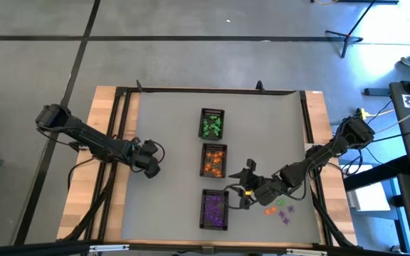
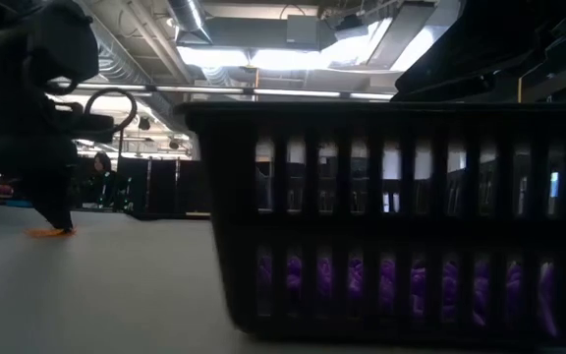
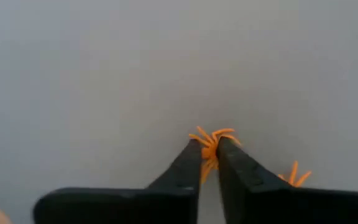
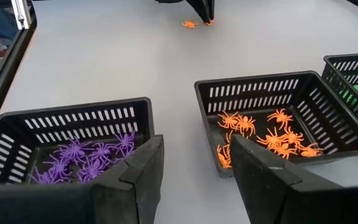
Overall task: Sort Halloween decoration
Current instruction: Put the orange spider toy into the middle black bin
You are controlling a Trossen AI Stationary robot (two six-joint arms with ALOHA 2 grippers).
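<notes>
On the left of the grey table [image 1: 169,142], the left gripper [image 1: 152,165] is down at the surface, well apart from the trays. Its fingers [image 3: 188,168] are pinched almost together on an orange spider [image 3: 210,144] — the legs splay out past the tips in the left wrist view, and the body sits between them. A second orange spider [image 3: 294,176] lies on the table just beside the pinched one (only part of it shows past the finger). From the low view the same gripper stands on the table with a bit of orange at its tip.

Down the middle of the table runs a column of three black mesh trays. The farthest, the green tray [image 1: 213,123], holds green trinkets; the orange tray [image 1: 214,160] between the other two holds orange spiders; the purple tray [image 1: 214,209], nearest the front edge, holds purple spiders.

To the right, the right gripper [image 1: 248,188] hangs just beside the purple tray, its fingers [image 4: 140,171] partly open with nothing between them. In its wrist view both the purple tray and the orange tray lie just ahead.

Farther right, near the front corner, a small loose heap [image 1: 280,208] of orange, green and purple trinkets rests on the bare table — unsorted, close to the right arm.
</notes>
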